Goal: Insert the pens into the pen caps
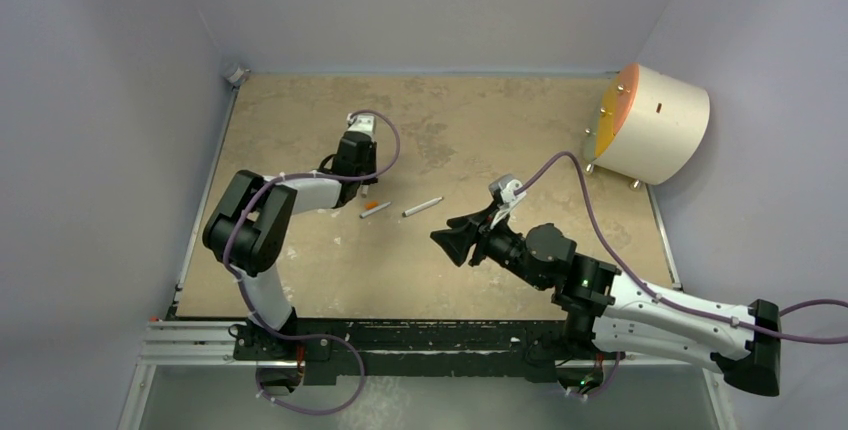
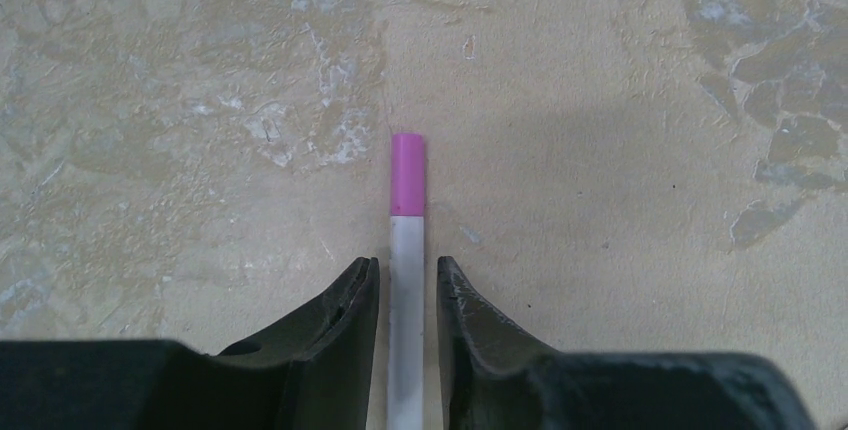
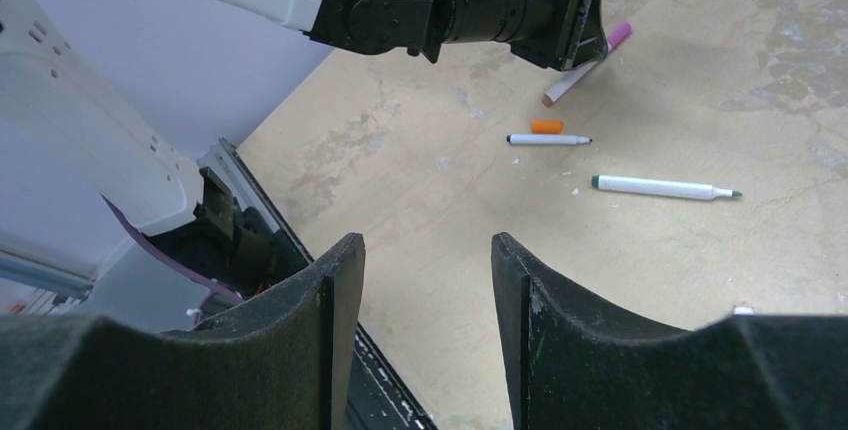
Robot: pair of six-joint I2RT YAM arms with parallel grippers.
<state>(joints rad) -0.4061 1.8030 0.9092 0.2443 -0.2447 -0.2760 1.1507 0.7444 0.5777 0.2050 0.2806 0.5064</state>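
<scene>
A white pen [image 2: 406, 290] with the pink cap [image 2: 407, 174] on its far end lies between the fingers of my left gripper [image 2: 408, 262]. The jaws are slightly apart, with a thin gap on each side of the pen. It also shows in the right wrist view [image 3: 575, 75] under the left gripper [image 3: 583, 50]. The orange cap [image 3: 546, 126] lies loose beside a short pen [image 3: 548, 139]. A longer pen [image 3: 665, 188] lies to the right of it. My right gripper [image 3: 425, 240] is open and empty, hovering right of these pens [image 1: 450, 240]. The blue cap is out of view.
A beige drum [image 1: 655, 120] with an orange face stands on its side at the back right. The table's near edge and metal rail [image 3: 300, 250] run below my right gripper. Grey walls close the table in.
</scene>
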